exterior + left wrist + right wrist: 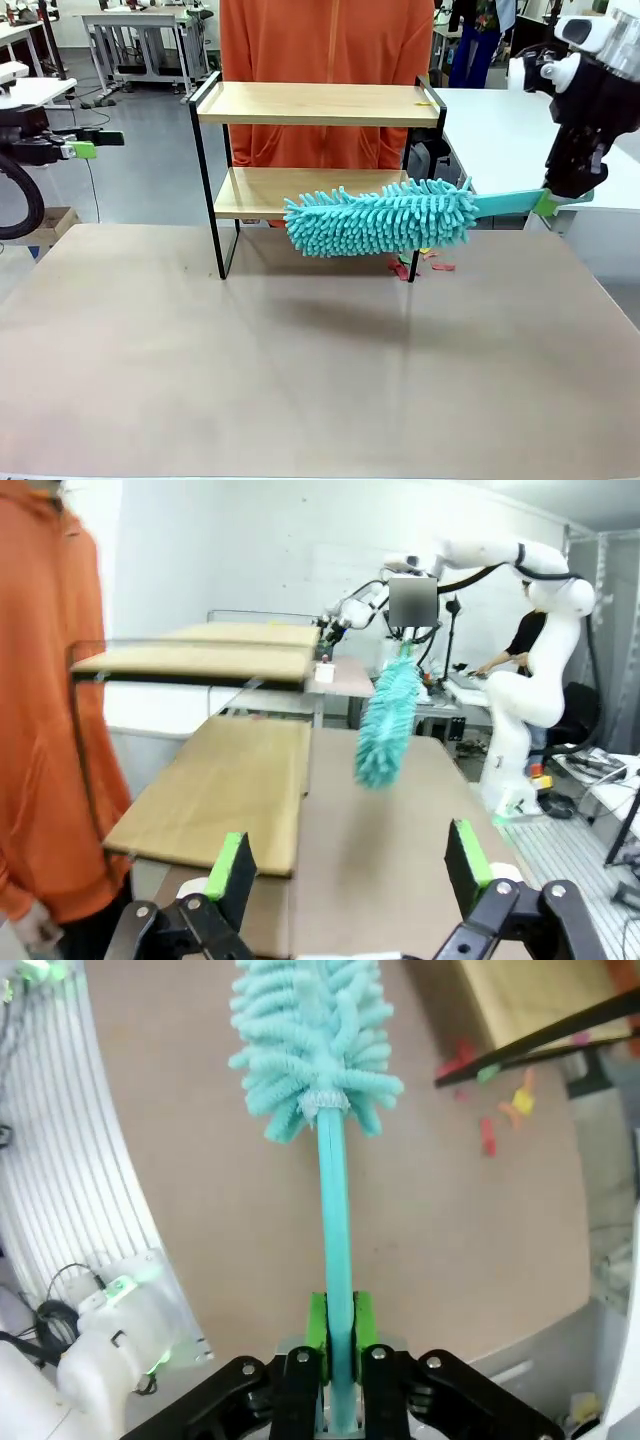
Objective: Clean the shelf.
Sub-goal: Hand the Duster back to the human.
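Right gripper [556,203] jaws clenching the teal duster [380,217], hovering off the shelf [318,104] front. Boards looking bare; scraps [418,262] lying on the bench [300,380] beneath. Left gripper [345,865] idling, jaws released.

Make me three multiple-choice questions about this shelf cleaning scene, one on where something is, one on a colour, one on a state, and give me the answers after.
1. Where do the small coloured scraps lie?
A. on the top board
B. on the table by the shelf's right leg
C. in the person's hand

2. What colour is the duster?
A. turquoise
B. yellow
C. black

3. How do the right gripper's fingers stand?
A. wide open
B. shut on the duster's handle
C. shut on a shelf rail

Answers:
1 B, the scraps sit on the table at the foot of the shelf.
2 A, its fluffy head and flat handle are turquoise.
3 B, the green pads of the right gripper pinch the handle.
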Robot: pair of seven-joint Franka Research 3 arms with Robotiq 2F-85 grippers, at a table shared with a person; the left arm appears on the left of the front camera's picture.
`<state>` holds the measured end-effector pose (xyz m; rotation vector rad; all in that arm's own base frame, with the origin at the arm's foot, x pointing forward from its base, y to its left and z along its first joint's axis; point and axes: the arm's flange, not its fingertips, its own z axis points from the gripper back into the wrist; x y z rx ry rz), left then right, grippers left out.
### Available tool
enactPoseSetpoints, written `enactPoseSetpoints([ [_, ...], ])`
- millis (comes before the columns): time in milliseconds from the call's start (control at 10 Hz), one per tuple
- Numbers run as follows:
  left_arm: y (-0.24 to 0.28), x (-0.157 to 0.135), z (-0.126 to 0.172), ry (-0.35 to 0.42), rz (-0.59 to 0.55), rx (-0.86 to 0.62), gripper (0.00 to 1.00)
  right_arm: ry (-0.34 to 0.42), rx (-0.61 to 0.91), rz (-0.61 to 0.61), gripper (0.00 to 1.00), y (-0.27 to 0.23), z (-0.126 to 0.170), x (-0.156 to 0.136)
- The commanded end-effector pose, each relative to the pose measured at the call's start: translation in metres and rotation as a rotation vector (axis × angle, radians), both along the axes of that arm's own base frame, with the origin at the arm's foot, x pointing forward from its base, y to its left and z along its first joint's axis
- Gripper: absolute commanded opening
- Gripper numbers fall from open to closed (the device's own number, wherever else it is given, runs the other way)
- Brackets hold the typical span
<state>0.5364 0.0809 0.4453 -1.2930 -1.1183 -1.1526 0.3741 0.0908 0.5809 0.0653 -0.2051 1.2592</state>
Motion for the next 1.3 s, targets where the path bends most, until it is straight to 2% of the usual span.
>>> enactPoseSetpoints([
  [0, -0.033, -0.057, 0.012, -0.020, 0.068, 0.003, 1.00, -0.007, 0.107, 0.112, 0.13, -0.014, -0.009, 0.006],
  [200, -0.067, -0.092, -0.001, -0.050, 0.150, -0.004, 1.00, 0.014, 0.167, 0.199, 0.13, -0.023, -0.013, 0.010],
  [300, -0.079, -0.103, -0.007, -0.037, 0.136, -0.031, 1.00, 0.002, 0.163, 0.201, 0.13, -0.024, -0.011, 0.010],
  [400, -0.086, -0.106, -0.010, -0.020, 0.129, -0.028, 1.00, 0.056, 0.157, 0.181, 0.13, -0.025, -0.005, 0.012],
  [500, -0.074, -0.101, -0.004, 0.022, 0.075, -0.004, 1.00, 0.000, 0.132, 0.164, 0.13, -0.019, -0.010, 0.008],
  [600, -0.078, -0.106, -0.011, -0.009, 0.112, -0.004, 1.00, 0.000, 0.132, 0.164, 0.13, -0.019, -0.010, 0.008],
  [800, -0.082, -0.109, -0.015, 0.003, 0.104, -0.005, 1.00, 0.000, 0.132, 0.164, 0.13, -0.019, -0.010, 0.008],
  [900, -0.100, -0.108, -0.020, -0.016, 0.073, 0.009, 1.00, 0.017, 0.117, 0.165, 0.13, -0.019, -0.011, 0.007],
  [1000, -0.122, -0.113, -0.020, -0.067, 0.060, 0.045, 1.00, -0.001, 0.175, 0.214, 0.13, -0.022, -0.018, 0.014],
  [1200, -0.143, -0.126, -0.021, -0.137, 0.078, 0.013, 1.00, -0.014, 0.184, 0.241, 0.13, -0.023, -0.028, 0.029],
])
